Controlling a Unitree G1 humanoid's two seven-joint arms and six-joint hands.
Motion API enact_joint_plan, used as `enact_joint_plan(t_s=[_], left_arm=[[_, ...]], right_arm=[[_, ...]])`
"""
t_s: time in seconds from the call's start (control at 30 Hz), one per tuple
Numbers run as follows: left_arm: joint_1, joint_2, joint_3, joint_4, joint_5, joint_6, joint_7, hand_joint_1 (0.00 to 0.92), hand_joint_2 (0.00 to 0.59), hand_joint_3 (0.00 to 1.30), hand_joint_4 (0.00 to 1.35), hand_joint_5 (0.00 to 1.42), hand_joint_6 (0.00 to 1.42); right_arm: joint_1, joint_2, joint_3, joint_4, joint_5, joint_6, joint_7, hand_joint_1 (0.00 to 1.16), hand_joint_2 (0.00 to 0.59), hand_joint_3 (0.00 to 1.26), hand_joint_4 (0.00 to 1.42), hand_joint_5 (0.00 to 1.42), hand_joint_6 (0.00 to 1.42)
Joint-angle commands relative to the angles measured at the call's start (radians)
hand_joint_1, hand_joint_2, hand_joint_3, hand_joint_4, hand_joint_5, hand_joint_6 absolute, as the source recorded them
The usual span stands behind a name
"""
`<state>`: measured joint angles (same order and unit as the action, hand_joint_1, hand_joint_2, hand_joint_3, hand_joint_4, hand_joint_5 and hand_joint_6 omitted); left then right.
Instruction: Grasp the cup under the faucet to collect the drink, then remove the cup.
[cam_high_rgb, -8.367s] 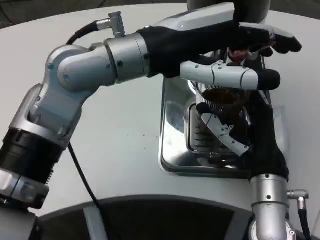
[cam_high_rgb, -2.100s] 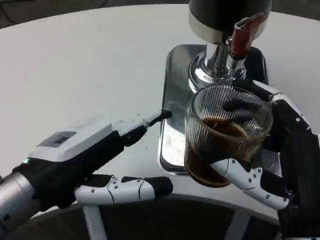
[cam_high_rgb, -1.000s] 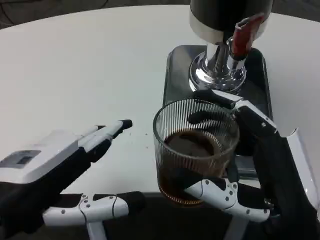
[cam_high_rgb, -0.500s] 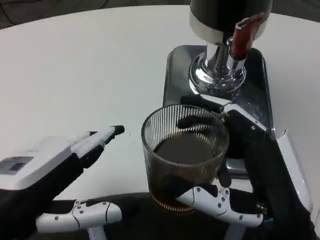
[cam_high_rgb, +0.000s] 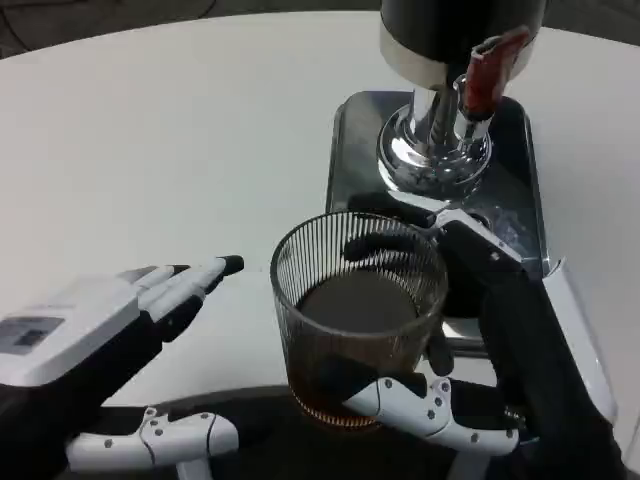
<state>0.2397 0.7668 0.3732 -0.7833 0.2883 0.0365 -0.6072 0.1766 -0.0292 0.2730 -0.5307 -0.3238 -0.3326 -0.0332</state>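
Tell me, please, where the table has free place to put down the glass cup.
The white table is bare left of the metal tray, beyond the left hand. It is crowded on the tray around the dispenser, and near the front edge, where the right hand holds the cup.

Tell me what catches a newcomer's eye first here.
The ribbed glass cup of dark drink, held low in the centre by the right robot hand. Behind it, the chrome faucet with its red lever stands on the steel tray. The left robot hand lies open at lower left.
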Motion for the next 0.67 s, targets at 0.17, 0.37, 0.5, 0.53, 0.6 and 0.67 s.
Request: enact_joint_plan(t_s=[0.17, 0.37, 0.5, 0.53, 0.6, 0.67], left_arm=[[0.007, 0.01, -0.006, 0.015, 0.006, -0.005, -0.019, 0.0, 0.078, 0.0, 0.0, 0.0, 0.0], [0.003, 0.008, -0.009, 0.019, 0.002, -0.002, -0.025, 0.0, 0.075, 0.0, 0.0, 0.0, 0.0], [0.001, 0.007, -0.011, 0.019, 0.001, 0.0, -0.026, 0.0, 0.074, 0.0, 0.0, 0.0, 0.0], [0.001, 0.007, -0.012, 0.019, 0.001, 0.001, -0.026, 0.0, 0.073, 0.0, 0.0, 0.0, 0.0], [-0.001, 0.007, -0.013, 0.021, 0.0, 0.002, -0.027, 0.0, 0.073, 0.0, 0.0, 0.0, 0.0], [-0.003, 0.008, -0.014, 0.022, -0.001, 0.003, -0.028, 0.0, 0.073, 0.0, 0.0, 0.0, 0.0]], right_arm=[[-0.012, 0.011, 0.014, -0.017, 0.022, -0.035, -0.002, 0.91, 0.151, 0.98, 1.13, 1.38, 1.42], [-0.015, 0.011, 0.013, -0.015, 0.026, -0.033, -0.001, 0.91, 0.151, 0.99, 1.13, 1.38, 1.42], [-0.017, 0.01, 0.01, -0.014, 0.029, -0.029, 0.001, 0.91, 0.151, 0.99, 1.13, 1.38, 1.42], [-0.017, 0.009, 0.009, -0.014, 0.029, -0.029, 0.001, 0.91, 0.151, 0.99, 1.13, 1.38, 1.42], [-0.017, 0.008, 0.008, -0.015, 0.03, -0.029, 0.001, 0.91, 0.151, 0.99, 1.14, 1.38, 1.42], [-0.018, 0.008, 0.007, -0.015, 0.03, -0.029, 0.002, 0.91, 0.151, 0.99, 1.14, 1.38, 1.42]])
